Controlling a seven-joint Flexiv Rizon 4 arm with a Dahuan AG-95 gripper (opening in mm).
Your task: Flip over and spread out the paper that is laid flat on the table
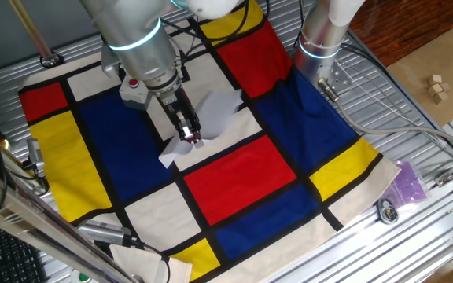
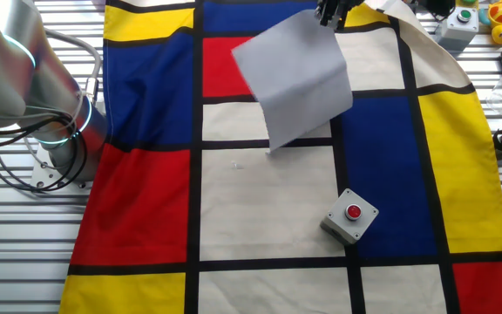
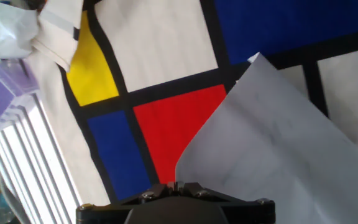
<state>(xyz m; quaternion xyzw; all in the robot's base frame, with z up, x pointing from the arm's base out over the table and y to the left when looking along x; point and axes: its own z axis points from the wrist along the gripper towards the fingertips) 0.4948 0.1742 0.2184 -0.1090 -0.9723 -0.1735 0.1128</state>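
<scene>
Covering the slatted grey surface (image 1: 415, 134) is a cloth (image 1: 242, 177) of red, blue, yellow and cream blocks. Gripper (image 1: 190, 135) is closed on a corner of the white paper (image 2: 296, 80), held lifted above the cloth's centre. A red-button box (image 2: 351, 214) sits nearby.

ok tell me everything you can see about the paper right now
The paper is a thin, plain white sheet, greyish in shadow, with no print visible. The gripper pinches it at one edge and holds it lifted and tilted above the cloth; its far corner hangs low, seemingly touching a cream panel. It bends gently across its middle.
</scene>
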